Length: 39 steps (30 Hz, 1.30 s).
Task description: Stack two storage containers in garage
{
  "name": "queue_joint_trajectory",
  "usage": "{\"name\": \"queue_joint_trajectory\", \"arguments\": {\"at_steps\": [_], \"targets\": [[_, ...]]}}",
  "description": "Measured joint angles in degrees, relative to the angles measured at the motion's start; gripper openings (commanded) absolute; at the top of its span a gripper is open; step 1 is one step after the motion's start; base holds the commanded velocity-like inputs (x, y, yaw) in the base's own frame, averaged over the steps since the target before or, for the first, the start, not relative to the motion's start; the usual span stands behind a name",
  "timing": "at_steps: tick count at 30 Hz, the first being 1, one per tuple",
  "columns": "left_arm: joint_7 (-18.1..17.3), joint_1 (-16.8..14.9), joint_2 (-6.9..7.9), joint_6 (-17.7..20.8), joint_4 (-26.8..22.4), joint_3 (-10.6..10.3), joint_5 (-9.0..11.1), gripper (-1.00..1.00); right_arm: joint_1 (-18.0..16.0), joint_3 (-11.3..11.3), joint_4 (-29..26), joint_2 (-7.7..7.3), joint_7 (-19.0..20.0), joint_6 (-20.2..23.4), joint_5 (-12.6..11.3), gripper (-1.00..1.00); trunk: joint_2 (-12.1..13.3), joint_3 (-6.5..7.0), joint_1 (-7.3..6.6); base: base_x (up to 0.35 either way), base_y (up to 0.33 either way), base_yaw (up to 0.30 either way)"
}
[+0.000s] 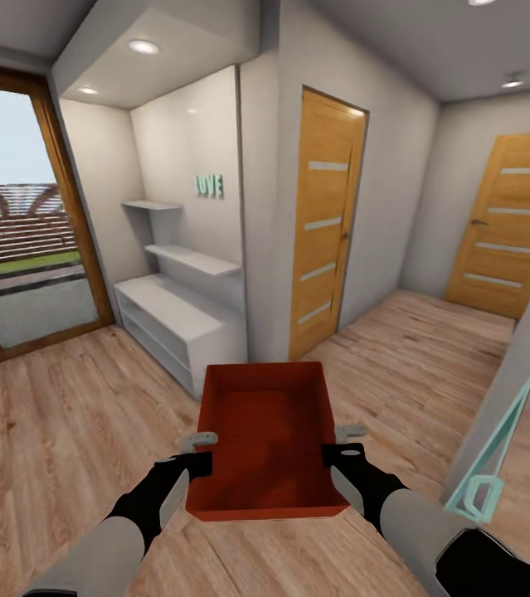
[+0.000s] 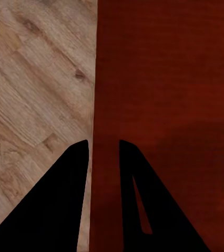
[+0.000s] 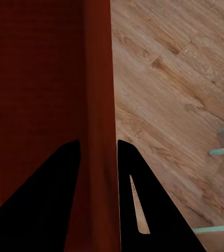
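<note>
I hold one orange-red topless storage container [image 1: 269, 431] level in front of me, above light wood plank flooring. My left gripper [image 1: 201, 452] is shut on its left wall and my right gripper [image 1: 341, 444] is shut on its right wall. In the left wrist view the thin wall of the container [image 2: 164, 79] runs between the two dark fingers of the gripper [image 2: 102, 143]. The right wrist view shows the same hold: the gripper [image 3: 98, 142] pinches the wall of the container [image 3: 38, 79]. The box is empty inside.
A white low shelf unit [image 1: 177, 315] stands in an alcove ahead to the left. A wooden door [image 1: 324, 224] is straight ahead and another [image 1: 509, 224] at the far right. A glass patio door [image 1: 16, 249] is at left. A teal-framed panel [image 1: 497, 431] leans close on my right.
</note>
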Motion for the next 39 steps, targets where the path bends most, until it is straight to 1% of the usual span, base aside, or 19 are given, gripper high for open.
{"name": "queue_joint_trajectory", "arguments": {"at_steps": [25,39], "targets": [[0.01,0.00,-0.03,0.00,0.00,0.03,-0.05,-1.00,0.02,-0.04,-0.02,-0.04,0.05,0.00,0.03,-1.00,0.00,0.00,0.00,0.321,0.000,-0.242],[0.01,0.01,-0.01,0.02,-0.03,0.02,-0.03,-1.00,-0.01,0.02,0.00,-0.02,0.04,-0.01,-0.03,-1.00,0.00,0.00,0.00,0.321,0.000,-0.018]]}}
